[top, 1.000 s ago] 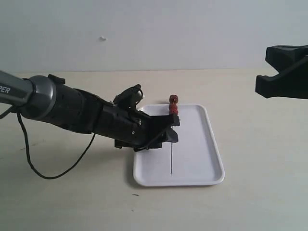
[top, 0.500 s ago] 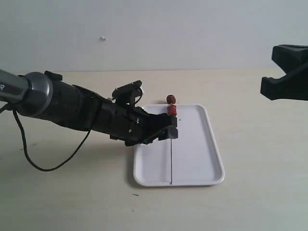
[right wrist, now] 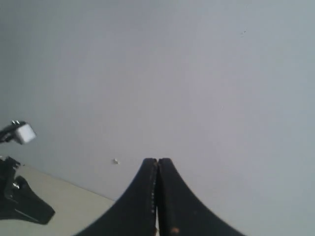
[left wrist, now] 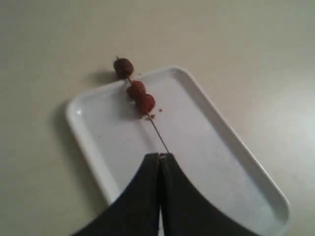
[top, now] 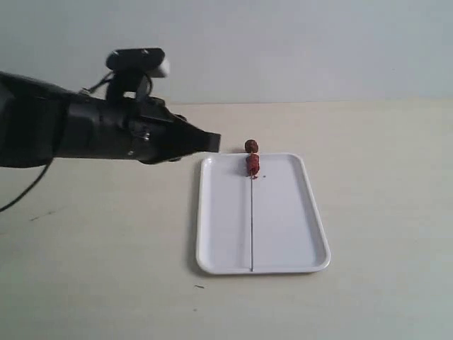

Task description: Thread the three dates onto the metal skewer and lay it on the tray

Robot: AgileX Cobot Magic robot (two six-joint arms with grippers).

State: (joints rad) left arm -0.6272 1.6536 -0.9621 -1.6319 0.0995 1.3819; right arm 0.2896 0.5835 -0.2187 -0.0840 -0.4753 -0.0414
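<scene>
The metal skewer (top: 252,219) lies flat along the middle of the white tray (top: 290,212). The three dates (top: 253,164) are threaded at its far end, and the farthest date (top: 251,146) pokes past the tray's far rim. My left gripper (top: 214,142) hangs shut and empty above the table, left of the tray's far corner, apart from the skewer. In the left wrist view the dates (left wrist: 136,90), skewer (left wrist: 156,130) and tray (left wrist: 211,147) lie beyond the shut left gripper (left wrist: 160,155). My right gripper (right wrist: 157,160) is shut, empty, and faces the wall.
A beige tabletop (top: 382,177) surrounds the tray, with a pale wall (top: 297,49) behind it. The left arm's dark body (top: 71,134) reaches in from the left edge. A small dark speck (top: 199,287) lies in front of the tray.
My left gripper let go of the skewer, shut, and drew up and back to the left. The skewer now rests flat on the tray. The right gripper left the exterior view.
</scene>
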